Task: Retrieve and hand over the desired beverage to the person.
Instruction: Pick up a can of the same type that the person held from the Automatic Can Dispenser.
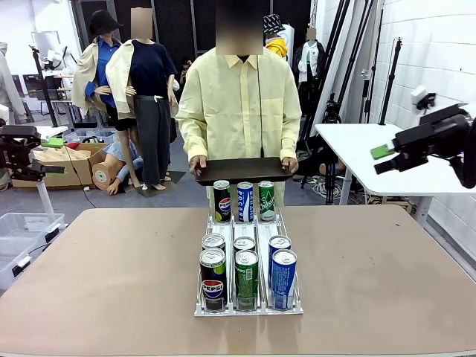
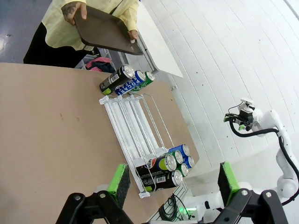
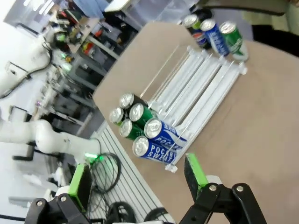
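The person (image 1: 239,104), in a pale-yellow shirt, stands at the far side of the table holding a dark tray (image 1: 242,169) in both hands. A white wire rack (image 1: 248,306) on the table holds a black Pepsi can (image 1: 222,201), a blue can (image 1: 245,201) and a green can (image 1: 266,200) at its far end. Several more cans (image 1: 247,277) crowd its near end. My left gripper (image 1: 43,156) hangs off the table's left side and stands open (image 2: 174,178). My right gripper (image 1: 381,158) is raised at the right, clear of the table, also open (image 3: 138,179).
The brown table (image 1: 111,268) has bare room on both sides of the rack (image 2: 126,116). A white side table (image 1: 357,141) stands at the right behind my right arm. A clear bin (image 1: 22,230) sits on the floor at the left.
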You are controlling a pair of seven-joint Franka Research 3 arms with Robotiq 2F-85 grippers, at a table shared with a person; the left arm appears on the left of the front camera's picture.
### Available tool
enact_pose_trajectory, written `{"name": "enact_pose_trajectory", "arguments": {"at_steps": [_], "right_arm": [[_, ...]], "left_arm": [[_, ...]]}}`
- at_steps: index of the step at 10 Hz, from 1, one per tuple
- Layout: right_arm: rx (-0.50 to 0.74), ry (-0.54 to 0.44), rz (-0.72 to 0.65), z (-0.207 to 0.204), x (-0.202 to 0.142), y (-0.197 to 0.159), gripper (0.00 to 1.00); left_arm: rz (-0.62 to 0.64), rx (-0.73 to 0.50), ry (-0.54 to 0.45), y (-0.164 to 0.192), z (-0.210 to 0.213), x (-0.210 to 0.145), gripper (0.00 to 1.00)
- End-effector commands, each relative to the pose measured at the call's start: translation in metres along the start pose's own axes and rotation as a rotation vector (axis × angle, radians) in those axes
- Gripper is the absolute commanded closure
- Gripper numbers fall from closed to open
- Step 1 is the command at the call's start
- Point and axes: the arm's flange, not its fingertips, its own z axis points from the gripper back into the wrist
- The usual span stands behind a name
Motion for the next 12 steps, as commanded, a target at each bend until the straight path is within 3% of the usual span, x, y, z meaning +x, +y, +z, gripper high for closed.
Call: {"name": "enact_pose_trajectory", "arguments": {"at_steps": [1, 9, 12], "right_arm": [[-0.101, 0.083, 0.025, -0.025, -0.003, 0.018, 0.0], [-0.423, 0.368, 0.18, -0.139, -0.008, 0.096, 0.0], [-0.503, 0.494, 0.159, -0.178, -0.014, 0.118, 0.0]], "left_arm": [[-0.001, 0.0, -0.006, -0.001, 0.001, 0.001, 0.0], [-0.001, 0.0, -0.006, -0.001, 0.001, 0.001, 0.0], [-0.001, 0.0, -0.006, -0.001, 0.001, 0.001, 0.0]]}}
